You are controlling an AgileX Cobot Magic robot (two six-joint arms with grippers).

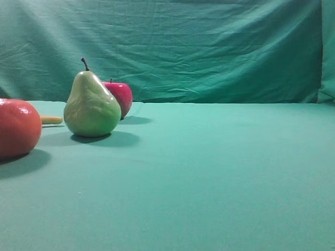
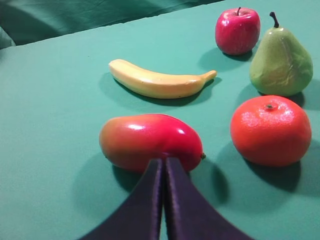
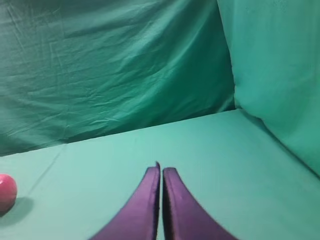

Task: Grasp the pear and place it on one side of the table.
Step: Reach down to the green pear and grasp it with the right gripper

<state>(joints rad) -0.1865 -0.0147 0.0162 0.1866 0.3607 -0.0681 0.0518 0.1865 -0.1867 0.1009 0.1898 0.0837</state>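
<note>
Five fruits on the table [image 2: 50,125], one of each: one pear [image 2: 280,62], one red apple [image 2: 237,31], one banana [image 2: 160,82], one red-yellow mango [image 2: 150,142], one orange-red round fruit [image 2: 270,131]. Left gripper [image 2: 164,162] pressed together, empty, tips right before the mango though contact cannot be told; pear upright, far ahead and to the right of it, just beyond the round fruit, beside the apple. Right gripper [image 3: 160,170] likewise pressed together, holding nothing, above bare cloth; only a pink fruit edge [image 3: 6,192] far to its left.
</note>
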